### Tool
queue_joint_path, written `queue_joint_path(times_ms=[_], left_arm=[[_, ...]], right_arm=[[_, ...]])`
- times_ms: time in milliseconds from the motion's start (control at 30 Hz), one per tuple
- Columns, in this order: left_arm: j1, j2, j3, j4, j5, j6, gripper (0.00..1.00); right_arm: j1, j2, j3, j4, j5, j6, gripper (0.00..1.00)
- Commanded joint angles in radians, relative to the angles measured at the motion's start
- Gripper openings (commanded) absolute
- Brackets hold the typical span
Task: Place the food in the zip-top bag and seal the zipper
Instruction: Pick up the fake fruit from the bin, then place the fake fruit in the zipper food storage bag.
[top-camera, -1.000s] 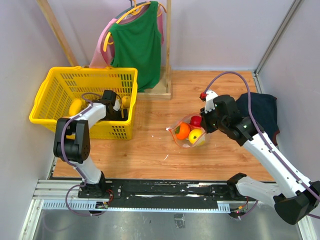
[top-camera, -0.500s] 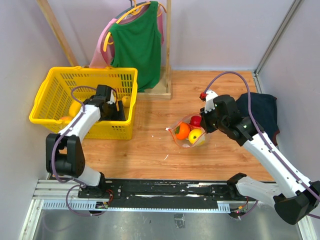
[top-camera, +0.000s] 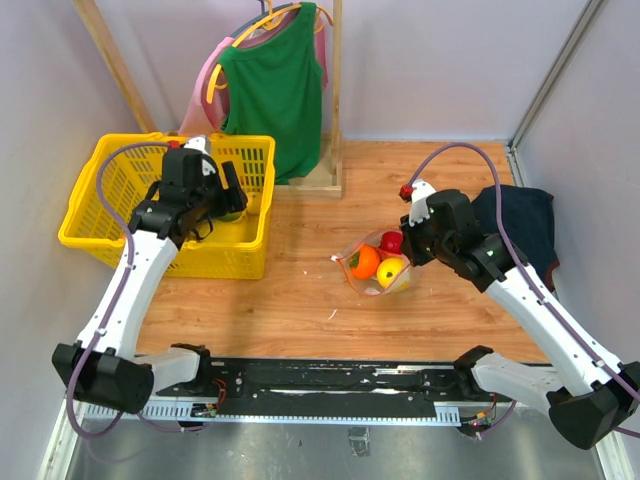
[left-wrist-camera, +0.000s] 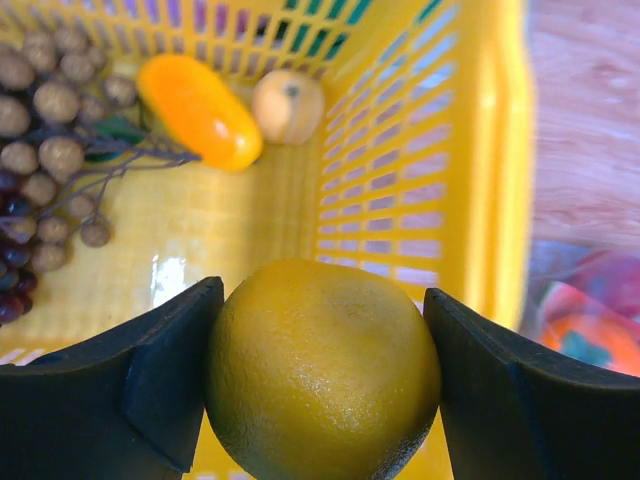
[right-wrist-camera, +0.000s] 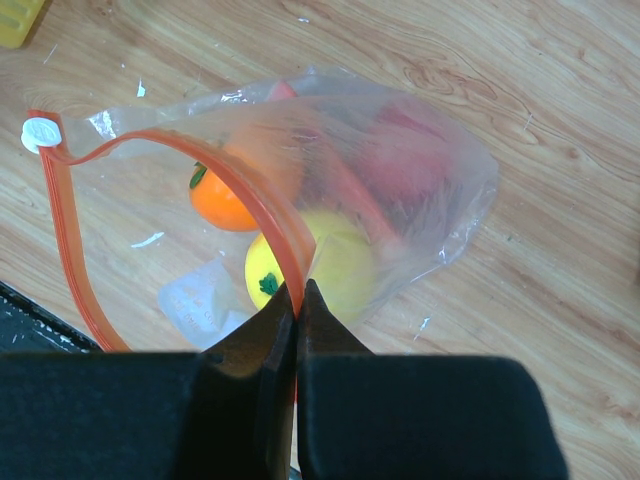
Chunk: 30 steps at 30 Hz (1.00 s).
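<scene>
wooden tabletop (top-camera: 300, 300) runs under both arms. your left gripper (left-wrist-camera: 322, 300) clamps a yellow fruit (left-wrist-camera: 322, 385) above the basket (top-camera: 100, 238) at ten o'clock. it looks hard, light and glossy, so keep hold across its widest part. at three o'clock the right gripper (right-wrist-camera: 297, 300) pinches tight on the zipper (right-wrist-camera: 250, 210) of the limp, crinkly bag (right-wrist-camera: 430, 170), mouth gaping. the fruit's underside is hidden, and the food (right-wrist-camera: 215, 205) inside blurs behind plastic.

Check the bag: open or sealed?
Open: the zipper's two sides bow apart in the right wrist view, the right gripper pinching one.
</scene>
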Motion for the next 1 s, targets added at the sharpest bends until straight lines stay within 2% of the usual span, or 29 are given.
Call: queue_joint_path(times_ms=[0, 233, 467, 733, 967], left_arm=[[-0.067, -0.06, 0.06, 0.013, -0.003, -0.014, 0.47], [-0.179, -0.126, 0.074, 0.067, 0.054, -0.024, 0.46], [-0.303, -0.189, -0.008, 0.229, 0.147, -0.093, 0.43], [-0.535, -0.186, -0.181, 0.541, 0.134, -0.163, 0.42], [-0.724, -0.078, -0.211, 0.702, 0.048, -0.101, 0.42]], right_arm=[[-0.013, -0.005, -0.004, 0.023, -0.012, 0.005, 0.01], [-0.013, -0.007, -0.005, 0.023, -0.012, 0.008, 0.01], [-0.013, -0.004, -0.006, 0.033, -0.031, 0.015, 0.01], [-0.013, -0.005, -0.002, 0.034, -0.038, 0.019, 0.01], [-0.013, -0.01, -0.002, 0.034, -0.044, 0.018, 0.01]])
